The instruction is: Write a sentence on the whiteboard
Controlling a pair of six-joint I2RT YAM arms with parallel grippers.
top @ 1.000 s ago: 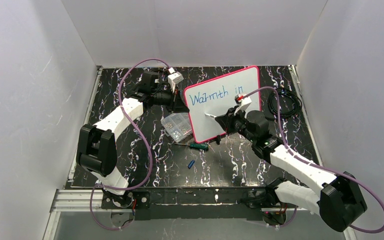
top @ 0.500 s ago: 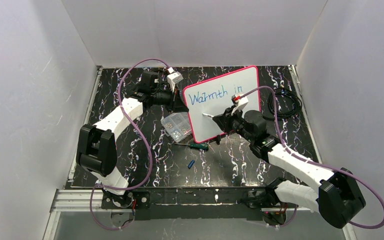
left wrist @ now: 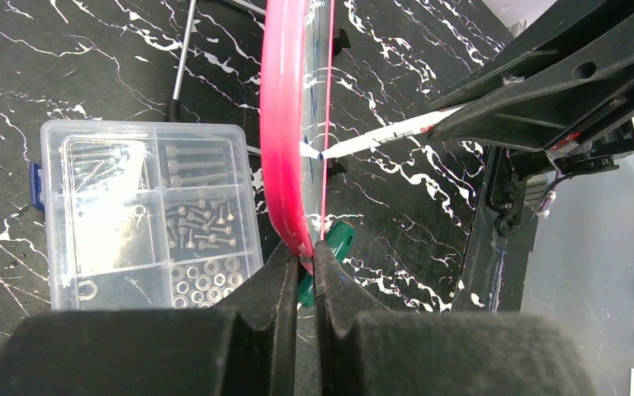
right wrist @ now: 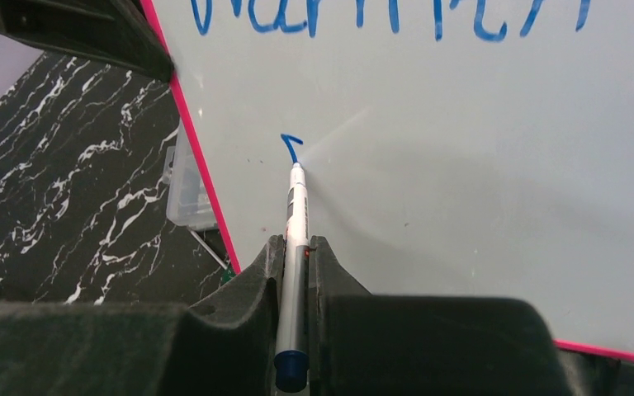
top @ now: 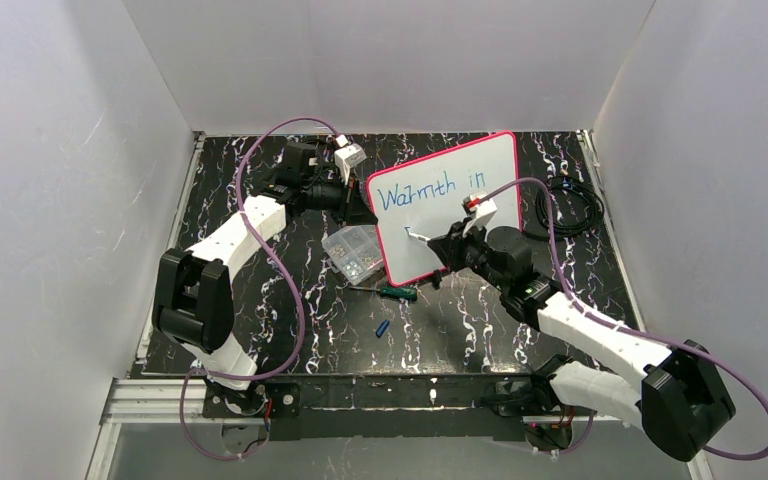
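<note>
The whiteboard (top: pixel 460 215), white with a pink rim (left wrist: pixel 283 124), stands tilted at the back middle of the table. My left gripper (left wrist: pixel 305 260) is shut on its left rim near the upper corner, also seen from above (top: pixel 363 208). The sentence (top: pixel 430 188) reads "Warmth in" in blue on the top line (right wrist: pixel 388 18). A short blue stroke (right wrist: pixel 290 145) starts a second line below it. My right gripper (right wrist: pixel 295 249) is shut on a grey-and-white marker (right wrist: pixel 295 219), whose tip touches the board at that stroke. From above the marker (top: pixel 418 236) points at the board's lower left.
A clear plastic compartment box (top: pixel 352 250) of screws and nuts lies just left of the board (left wrist: pixel 144 210). A green-handled screwdriver (top: pixel 395 292) and a small blue cap (top: pixel 382 327) lie in front. A black cable coil (top: pixel 572 205) sits at the right. White walls enclose the table.
My right gripper has shifted slightly down with the marker, at the board's lower left. A first blue stroke now shows there. The left arm and board have not moved.
</note>
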